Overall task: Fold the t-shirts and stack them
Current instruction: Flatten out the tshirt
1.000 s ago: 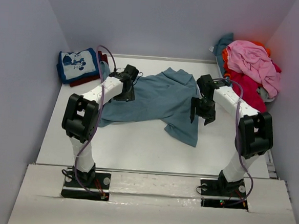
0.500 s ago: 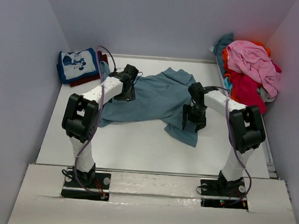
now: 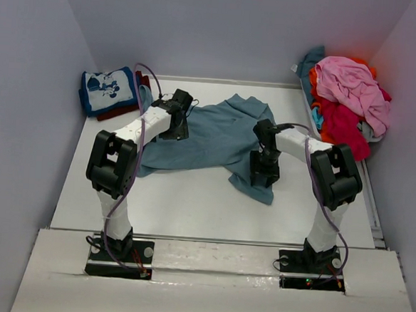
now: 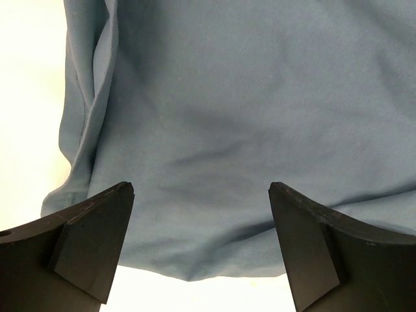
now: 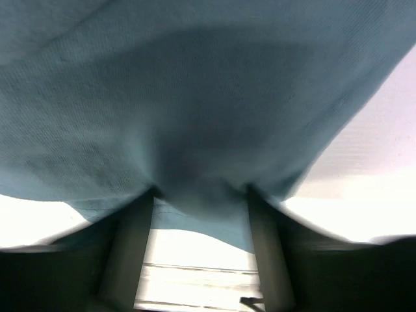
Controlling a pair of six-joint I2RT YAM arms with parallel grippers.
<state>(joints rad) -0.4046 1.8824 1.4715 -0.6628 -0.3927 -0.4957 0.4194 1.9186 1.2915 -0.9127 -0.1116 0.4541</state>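
- While the left gripper (image 4: 201, 188) hangs low with its jaws spread wide and nothing between them, its dark fingers (image 4: 91, 240) frame a wrinkled stretch of the slate-blue t-shirt (image 3: 216, 139) directly beneath.
- Just to that gripper's left, the shirt's edge folds over on itself and gives way to the white table (image 3: 190, 205).
- The right gripper (image 5: 201, 192) is down on the near right part of the same shirt, with a hump of cloth between its fingers (image 5: 133, 240). They stand apart, and I cannot tell whether they pinch the cloth.
- Between the two grippers the shirt lies spread but rumpled, and one flap trails toward the arm bases just nearer than the right gripper.
- Farther out, beyond and to the left of the left gripper, a folded printed blue t-shirt (image 3: 107, 88) rests on a dark red t-shirt (image 3: 122, 112).
- Beyond and to the right of the right gripper lies a loose heap, with a pink t-shirt (image 3: 352, 84) on top, a red t-shirt (image 3: 342, 122) below it, and bits of orange and teal behind.
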